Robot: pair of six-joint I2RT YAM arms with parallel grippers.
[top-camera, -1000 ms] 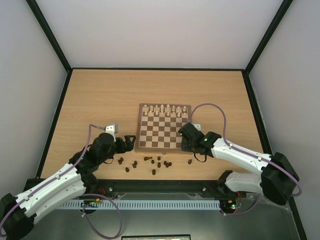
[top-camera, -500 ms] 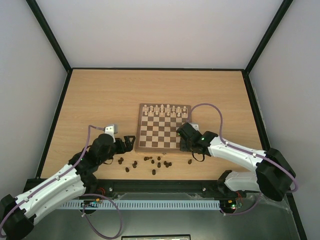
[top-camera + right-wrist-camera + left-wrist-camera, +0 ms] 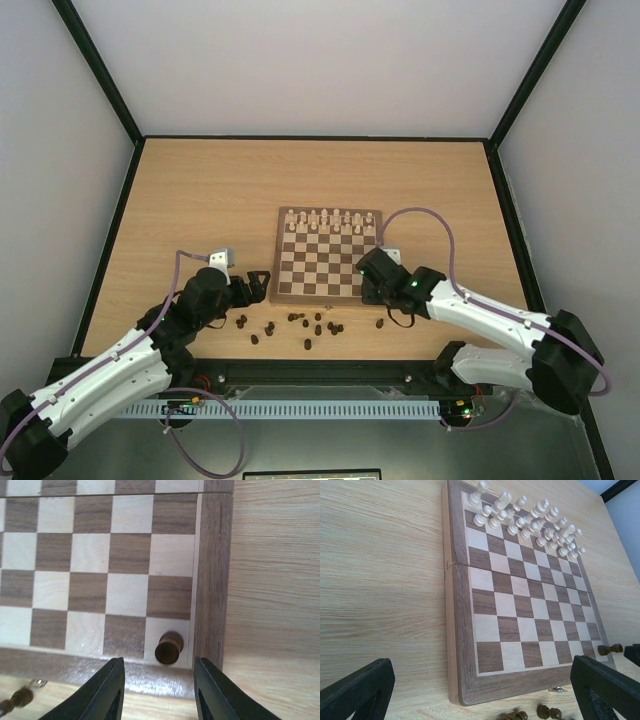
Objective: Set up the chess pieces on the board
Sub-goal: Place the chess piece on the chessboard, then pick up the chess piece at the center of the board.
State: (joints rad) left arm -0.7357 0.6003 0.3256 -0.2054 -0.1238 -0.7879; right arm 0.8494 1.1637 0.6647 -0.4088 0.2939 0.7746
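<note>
A square wooden chessboard with dark brown and light tan squares (image 3: 327, 255) lies mid-table. Pale cream chess pieces (image 3: 328, 220) fill its two far rows. Small dark brown wooden chess pieces (image 3: 305, 325) lie scattered on the light wooden table (image 3: 200, 200) just off the board's near edge. One dark brown piece (image 3: 169, 648) sits on the near right corner square. The right gripper (image 3: 159, 667) hovers just beside it, jaws parted and not touching it. The left gripper (image 3: 480, 690) is spread wide and empty at the near left corner.
</note>
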